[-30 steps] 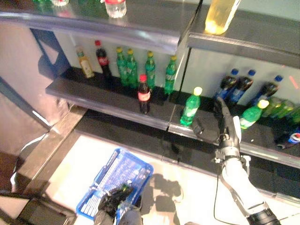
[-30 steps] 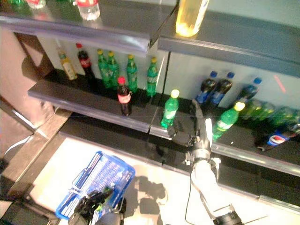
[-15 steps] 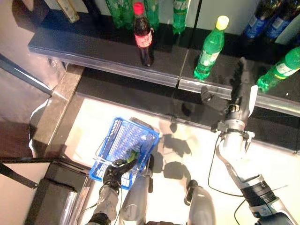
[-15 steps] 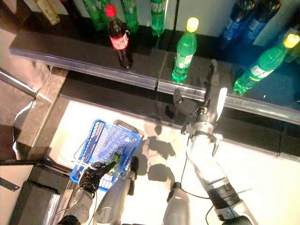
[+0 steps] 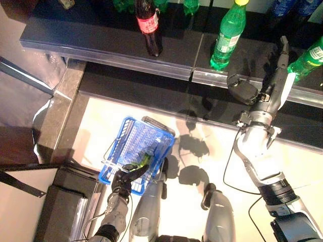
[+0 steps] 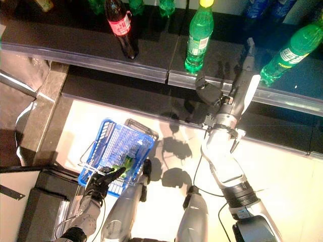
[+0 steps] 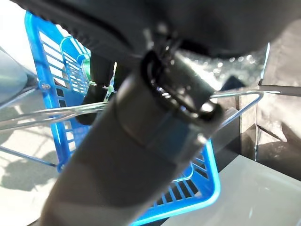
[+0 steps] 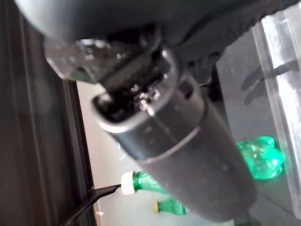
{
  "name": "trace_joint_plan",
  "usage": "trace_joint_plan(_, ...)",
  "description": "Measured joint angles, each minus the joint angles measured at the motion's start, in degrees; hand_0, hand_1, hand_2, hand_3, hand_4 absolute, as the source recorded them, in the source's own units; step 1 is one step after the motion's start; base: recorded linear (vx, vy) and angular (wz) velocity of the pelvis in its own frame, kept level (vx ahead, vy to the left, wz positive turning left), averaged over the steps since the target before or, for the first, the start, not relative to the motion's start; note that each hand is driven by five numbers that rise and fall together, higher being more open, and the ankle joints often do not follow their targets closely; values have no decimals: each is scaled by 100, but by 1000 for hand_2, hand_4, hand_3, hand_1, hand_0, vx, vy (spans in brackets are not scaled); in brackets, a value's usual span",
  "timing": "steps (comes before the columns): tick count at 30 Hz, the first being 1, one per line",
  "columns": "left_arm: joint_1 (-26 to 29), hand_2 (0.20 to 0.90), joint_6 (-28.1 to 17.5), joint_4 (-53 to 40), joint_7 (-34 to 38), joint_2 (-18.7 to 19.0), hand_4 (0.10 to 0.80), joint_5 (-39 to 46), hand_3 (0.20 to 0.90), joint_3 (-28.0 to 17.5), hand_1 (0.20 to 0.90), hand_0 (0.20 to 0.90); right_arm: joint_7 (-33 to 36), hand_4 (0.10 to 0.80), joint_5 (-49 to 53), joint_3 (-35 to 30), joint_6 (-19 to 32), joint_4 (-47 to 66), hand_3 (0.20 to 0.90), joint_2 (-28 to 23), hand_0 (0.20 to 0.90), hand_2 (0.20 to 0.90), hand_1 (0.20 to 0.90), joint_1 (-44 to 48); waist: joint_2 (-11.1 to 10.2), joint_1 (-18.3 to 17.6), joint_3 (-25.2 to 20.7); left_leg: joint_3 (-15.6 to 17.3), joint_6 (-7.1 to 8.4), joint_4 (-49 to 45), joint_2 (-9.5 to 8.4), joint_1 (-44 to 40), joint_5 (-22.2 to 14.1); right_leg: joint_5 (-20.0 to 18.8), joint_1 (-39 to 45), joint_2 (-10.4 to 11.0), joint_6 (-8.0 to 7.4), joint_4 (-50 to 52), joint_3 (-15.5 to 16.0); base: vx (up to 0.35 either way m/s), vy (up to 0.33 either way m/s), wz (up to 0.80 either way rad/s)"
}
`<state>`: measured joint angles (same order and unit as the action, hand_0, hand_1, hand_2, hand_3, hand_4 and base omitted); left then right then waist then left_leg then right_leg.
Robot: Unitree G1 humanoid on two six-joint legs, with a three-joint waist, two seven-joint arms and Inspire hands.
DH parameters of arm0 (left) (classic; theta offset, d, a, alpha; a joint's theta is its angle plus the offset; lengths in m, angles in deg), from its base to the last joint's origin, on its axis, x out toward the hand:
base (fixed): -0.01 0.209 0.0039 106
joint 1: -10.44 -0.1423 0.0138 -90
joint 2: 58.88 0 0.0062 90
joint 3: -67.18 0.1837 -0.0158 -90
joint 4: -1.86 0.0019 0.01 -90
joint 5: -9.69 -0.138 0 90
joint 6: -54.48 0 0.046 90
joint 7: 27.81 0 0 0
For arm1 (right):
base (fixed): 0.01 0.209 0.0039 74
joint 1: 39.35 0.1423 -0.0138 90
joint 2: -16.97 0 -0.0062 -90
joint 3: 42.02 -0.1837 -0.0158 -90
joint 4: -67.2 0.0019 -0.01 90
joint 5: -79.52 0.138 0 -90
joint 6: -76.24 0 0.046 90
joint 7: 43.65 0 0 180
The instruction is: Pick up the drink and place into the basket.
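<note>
While the right hand has come down with straight, spread fingers between two green bottles on the shelf, no drink is gripped yet; the left hand still curls round the blue basket's handle.

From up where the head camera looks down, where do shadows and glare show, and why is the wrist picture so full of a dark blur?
Left eye view: dark shadows fall on the pale floor right of the blue basket; the shelf edge gleams. Left wrist view: the left hand sits so close that it is out of focus; the basket behind shows sharper. Right wrist view: the right hand likewise blurs; a green bottle shows past it.
</note>
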<state>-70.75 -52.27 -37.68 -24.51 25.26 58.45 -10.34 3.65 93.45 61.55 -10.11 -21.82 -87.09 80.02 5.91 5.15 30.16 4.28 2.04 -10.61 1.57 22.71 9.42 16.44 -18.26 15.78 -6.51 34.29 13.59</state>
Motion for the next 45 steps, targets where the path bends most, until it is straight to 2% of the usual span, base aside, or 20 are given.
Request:
trace_joint_plan(8, -2, 300, 44, -129, 0, 60, 100, 1, 200, 34, 300, 300, -4, 800, 22, 5, -61, -281, 900, -15, 900, 900, 900, 813, 24, 267, 14, -16, -37, -165, -1, 423, 16, 10, -402, 13, 21, 149, -9, 0, 0, 0)
trace_joint_plan(16, 6, 300, 204, -383, 26, 88, 100, 125, 200, 40, 300, 300, -10, 800, 347, 12, -145, -631, 900, 64, 900, 900, 900, 1464, 4, 379, 25, -33, -56, -274, 0, 682, 31, 21, -647, 23, 51, 243, -10, 0, 0, 0)
trace_joint_plan(19, 7, 300, 245, -448, 59, 110, 100, 223, 200, 39, 300, 300, -12, 800, 430, 23, -321, -818, 900, 64, 900, 900, 900, 1690, 3, 421, 26, -51, -62, -320, -3, 838, 47, 17, -775, 22, 53, 277, -1, 7, 13, 2)
trace_joint_plan(24, 41, 300, 260, -469, 83, 114, 100, 239, 200, 35, 300, 300, -6, 800, 435, 42, -434, -1089, 900, 64, 900, 900, 900, 1955, -5, 448, 31, -66, -79, -348, -15, 951, 51, -18, -872, 26, 10, 277, 0, 4, 5, 1)
trace_joint_plan(35, 47, 300, 391, -655, 92, 218, 100, 239, 200, 22, 300, 300, 224, 800, 706, 33, -436, -1653, 900, 55, 900, 900, 900, 2272, -8, 491, 32, -104, -100, -441, 0, 1118, 27, -25, -999, 11, 38, 283, -5, 16, 0, 0)
trace_joint_plan(36, 47, 300, 389, -663, 91, 222, 100, 239, 200, 32, 300, 300, 246, 800, 716, 32, -435, -1690, 900, 53, 900, 900, 900, 2299, -9, 493, 32, -102, -106, -449, -2, 1137, 46, -58, -1018, 10, -2, 286, -3, 0, 0, 0)
trace_joint_plan(37, 47, 300, 384, -701, 90, 222, 100, 239, 200, 28, 300, 300, 267, 800, 762, 31, -436, -1803, 900, 48, 900, 900, 900, 2407, -8, 497, 33, -103, -91, -452, -1, 1166, 16, -39, -1042, 15, 34, 285, -4, 0, 0, 0)
trace_joint_plan(41, 54, 300, 393, -755, 78, 250, 100, 239, 200, 35, 300, 300, 293, 800, 882, 27, -436, -2067, 900, -10, 900, 900, 900, 2595, -12, 548, 35, -108, -121, -455, -8, 1236, 71, -81, -1120, 20, -4, 308, -5, 23, -6, 0)
trace_joint_plan(45, 54, 300, 417, -793, 77, 284, 100, 294, 200, 62, 300, 300, 298, 800, 925, 38, -436, -2143, 900, -30, 900, 900, 900, 2697, -17, 585, 36, -125, -121, -459, -18, 1267, 80, -63, -1163, 29, 34, 342, -10, 0, 0, 0)
